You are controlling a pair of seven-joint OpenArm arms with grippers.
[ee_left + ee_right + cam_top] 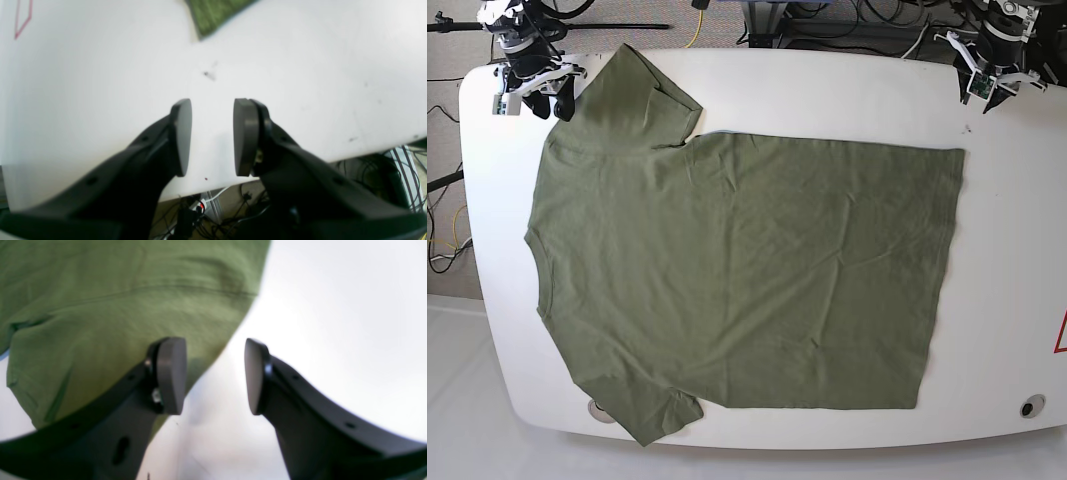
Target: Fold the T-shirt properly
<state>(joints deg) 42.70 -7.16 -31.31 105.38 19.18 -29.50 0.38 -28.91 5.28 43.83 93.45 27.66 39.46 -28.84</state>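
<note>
1. On the base view's left, the right gripper [555,103] hangs at the far corner of the white surface [827,90], just beside the upper sleeve of the olive-green T-shirt [747,270]; its wrist view shows its jaws standing apart with nothing between them, one pad over the cloth's edge, the other over bare surface. Whether a pad touches the fabric cannot be made out, and that view is blurred.
2. The T-shirt lies spread flat and lightly wrinkled across most of the surface, neck opening toward the base view's left, hem toward its right. The lower sleeve reaches the surface's near edge, partly covering a small round fitting [599,411] there.
3. Past the surface's far edge, a tangle of cables [827,20] and stands is cut off by the frame's top; their details are too small to read.
4. Right of the hem runs a bare strip of surface with a round hole [1028,407] near its front corner and a red mark [1061,335] cut off at the frame's edge.
5. At the far right corner, the left gripper [987,98] hovers well apart from the shirt. Its wrist view shows the jaws parted and empty above bare surface, with only one green corner of the shirt at the top.
</note>
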